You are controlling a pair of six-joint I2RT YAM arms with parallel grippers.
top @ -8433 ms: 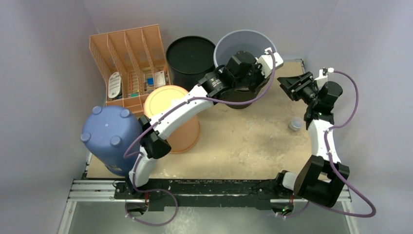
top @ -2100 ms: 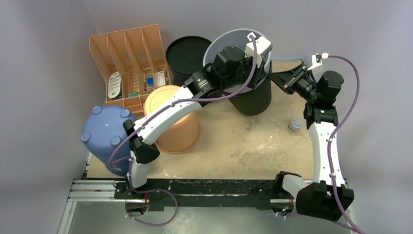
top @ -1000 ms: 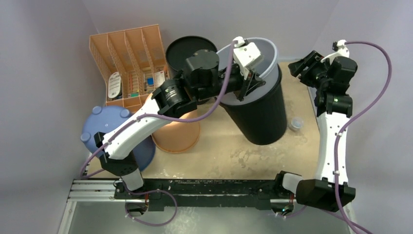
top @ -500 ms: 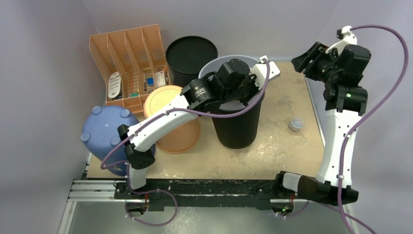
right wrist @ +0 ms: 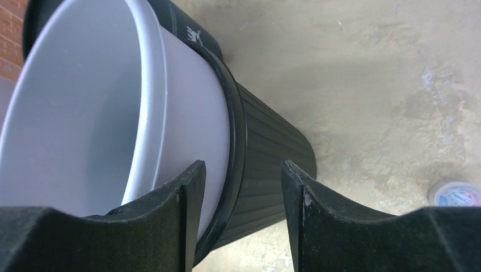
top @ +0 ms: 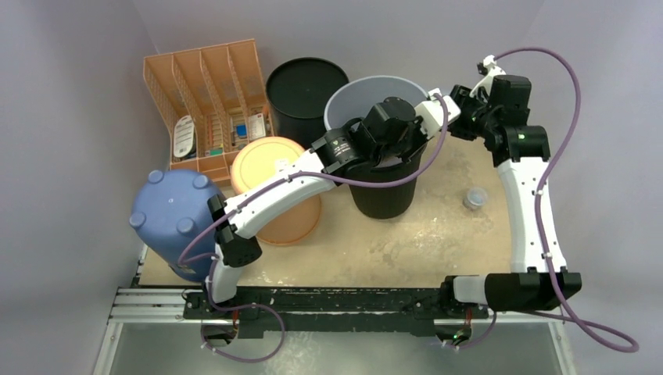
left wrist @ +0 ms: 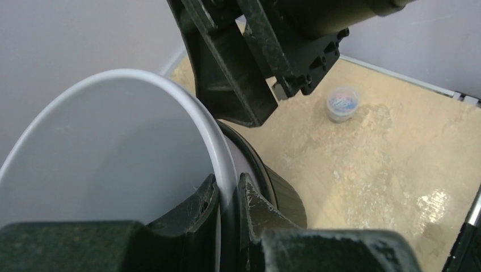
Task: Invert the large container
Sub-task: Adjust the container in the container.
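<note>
Large container (top: 383, 195) rim in tight left tool (left wrist: 227, 188)

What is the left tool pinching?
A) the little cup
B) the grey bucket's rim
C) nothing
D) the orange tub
B: the left wrist view shows the left tool shut with one finger on each side of the rim of the grey bucket.

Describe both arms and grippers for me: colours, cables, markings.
The left arm and right arm match: white shell links between black joints and bases, each trailed by a looping purple cable. A small green light glows on the right arm's black upper section. The left gripper and right gripper have matte black, blunt fingers with scuffed pale edges. No markings are readable.
</note>
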